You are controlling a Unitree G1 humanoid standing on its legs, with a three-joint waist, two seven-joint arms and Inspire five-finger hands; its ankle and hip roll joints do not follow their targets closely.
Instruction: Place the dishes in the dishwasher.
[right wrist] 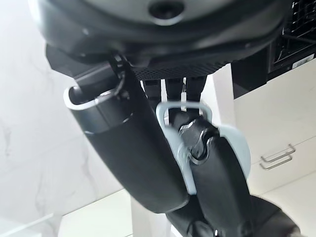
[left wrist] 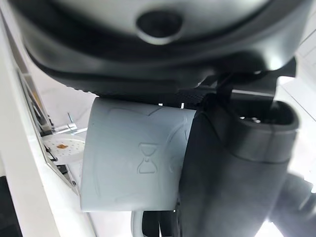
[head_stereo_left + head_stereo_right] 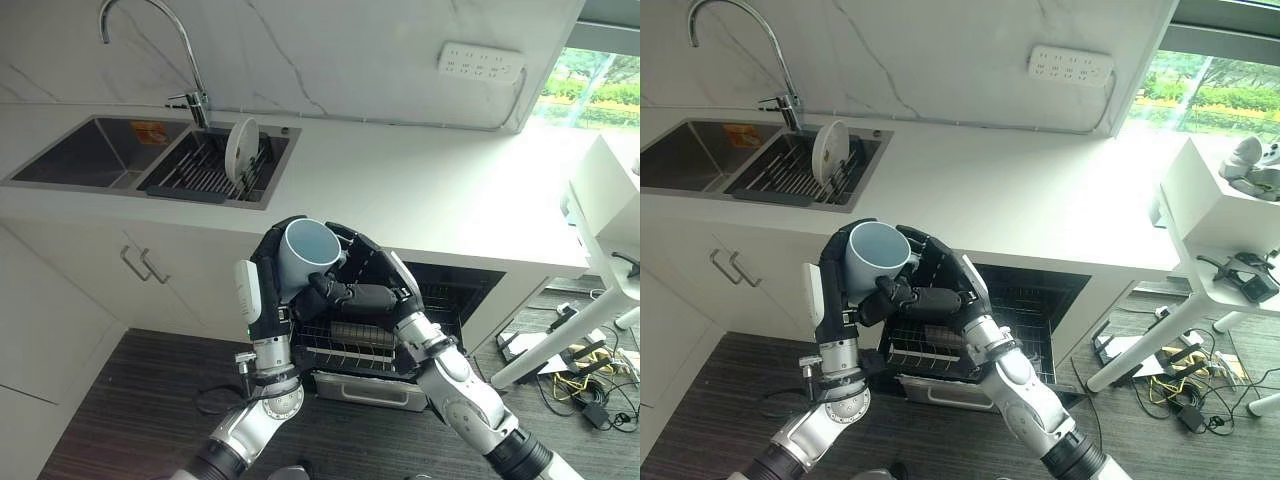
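Between the two hands: a pale blue mug (image 3: pixel 309 254) is held in mid-air in front of the counter edge, tilted so its open mouth faces up and toward the camera.
Mug: it sits above the open dishwasher (image 3: pixel 440 300), clear of the rack (image 3: pixel 350 345) below the fingers.
Left hand (image 3: pixel 268 270): its dark fingers are wrapped round the mug's body from the sink side, and the left wrist view shows the mug's grey-blue wall (image 2: pixel 133 168) pressed against them.
Right hand (image 3: pixel 365 275): its fingers are curled onto the mug from the opposite side, one finger (image 1: pixel 217 168) threaded by the pale handle (image 1: pixel 185 111) in the right wrist view.
Dishwasher: its door is down and the wire rack is pulled out beneath both hands, under the white counter (image 3: pixel 420 180).
Beyond the fingertips: a white plate (image 3: pixel 240 150) stands on edge in the drying rack (image 3: pixel 205 170) of the sink (image 3: pixel 90 150), below the curved tap (image 3: pixel 190 60).
Wall: a white power strip (image 3: pixel 480 62) is mounted on the marble backsplash, well apart from the hands.
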